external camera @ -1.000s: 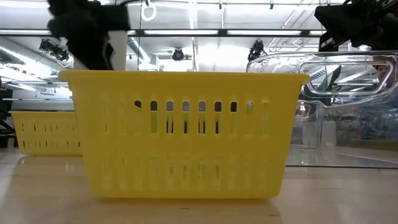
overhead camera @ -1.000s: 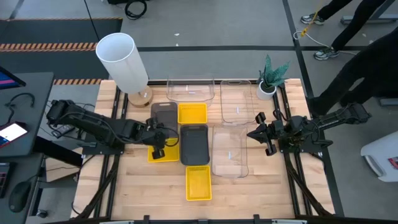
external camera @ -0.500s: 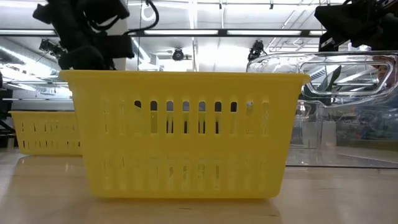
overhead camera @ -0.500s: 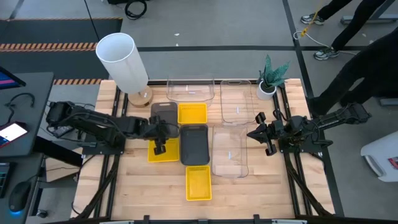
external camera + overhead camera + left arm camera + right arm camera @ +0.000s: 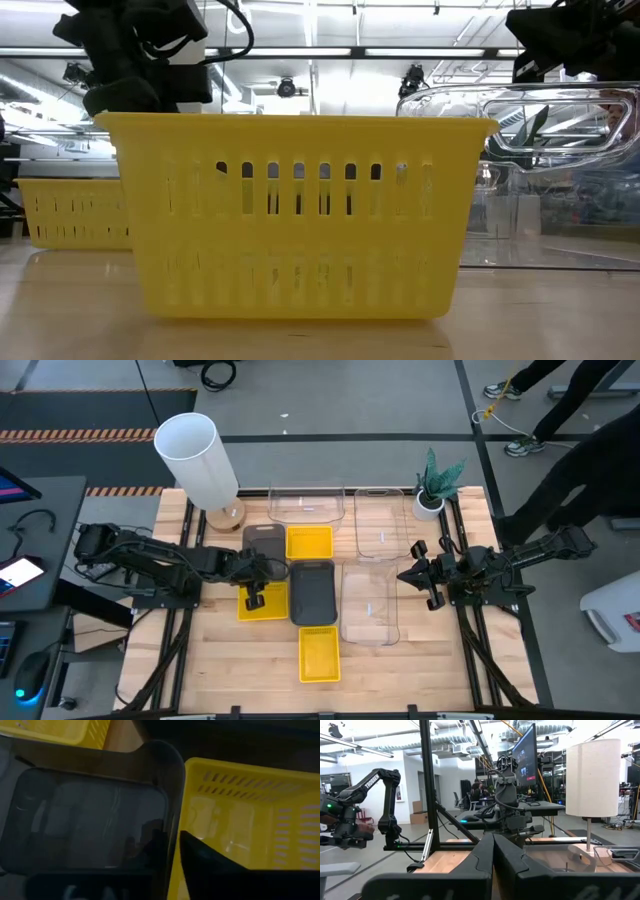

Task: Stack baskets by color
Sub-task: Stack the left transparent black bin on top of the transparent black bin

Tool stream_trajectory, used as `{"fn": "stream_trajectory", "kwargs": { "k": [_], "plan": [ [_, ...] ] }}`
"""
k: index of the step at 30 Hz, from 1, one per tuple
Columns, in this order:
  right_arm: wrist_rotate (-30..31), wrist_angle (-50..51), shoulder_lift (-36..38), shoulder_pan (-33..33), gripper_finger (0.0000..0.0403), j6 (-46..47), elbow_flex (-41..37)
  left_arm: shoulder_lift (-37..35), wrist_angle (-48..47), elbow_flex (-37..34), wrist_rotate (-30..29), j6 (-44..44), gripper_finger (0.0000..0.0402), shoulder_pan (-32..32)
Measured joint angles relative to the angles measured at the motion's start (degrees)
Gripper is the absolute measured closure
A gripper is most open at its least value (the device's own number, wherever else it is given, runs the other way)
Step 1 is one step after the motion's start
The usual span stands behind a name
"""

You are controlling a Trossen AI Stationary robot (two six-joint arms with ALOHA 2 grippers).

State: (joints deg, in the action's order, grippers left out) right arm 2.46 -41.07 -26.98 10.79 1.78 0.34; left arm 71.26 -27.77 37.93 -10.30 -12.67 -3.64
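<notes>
In the high view, three yellow baskets (image 5: 262,606) (image 5: 309,542) (image 5: 319,655), two dark grey baskets (image 5: 263,543) (image 5: 312,592) and three clear baskets (image 5: 370,605) (image 5: 305,505) (image 5: 380,520) stand apart on the wooden table. My left gripper (image 5: 259,576) is down where the left yellow basket (image 5: 240,825) meets the far-left grey basket (image 5: 85,820). My right gripper (image 5: 405,574) hangs shut and empty above the table's right side, beside the clear baskets. My left gripper comes slanting down from the table's left, across the rims. One finger (image 5: 205,862) is inside the yellow basket against its far wall (image 5: 176,870). The other side stands over the grey basket, whose near rim (image 5: 170,835) also lies between the fingers. Both baskets rest on the table.
A tall white cylinder (image 5: 195,455) stands at the far left corner and a small potted plant (image 5: 437,482) at the far right. A person (image 5: 600,450) stands beyond the table's right edge. Bare wood lies at the near left and near right.
My left gripper has come down onto the rims between the left yellow basket and the far-left grey basket. Its fingers have drawn together. The baskets have stayed where they were.
</notes>
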Motion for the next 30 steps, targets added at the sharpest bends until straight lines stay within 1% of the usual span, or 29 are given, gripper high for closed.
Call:
{"fn": "stream_trajectory", "kwargs": {
  "k": [2, 4, 16, 23, 30],
  "plan": [
    [0.00, 0.00, -0.01, 0.00, 0.0386, 0.00, 0.00, 0.00, -0.19, 0.00, 0.38, 0.04, 0.0382, 0.00],
    [0.00, -0.01, 0.00, 0.00, 0.0386, 0.00, -0.01, -0.01, -0.47, 0.01, 0.33, -0.13, 0.0392, 0.00],
    [0.00, -0.01, 0.00, 0.00, 0.0386, 0.00, 0.00, -0.11, -2.01, 0.94, 0.40, -0.60, 0.0396, -1.21],
    [0.00, -0.01, 0.00, 0.00, 0.0386, 0.00, 0.02, -0.11, -7.19, 4.57, -2.70, -1.32, 0.0396, -3.01],
    [0.00, -0.01, -0.02, 0.00, 0.0386, 0.00, -0.01, -0.11, -11.98, 8.02, -7.78, -3.15, 0.0396, -5.79]
  ]
}}
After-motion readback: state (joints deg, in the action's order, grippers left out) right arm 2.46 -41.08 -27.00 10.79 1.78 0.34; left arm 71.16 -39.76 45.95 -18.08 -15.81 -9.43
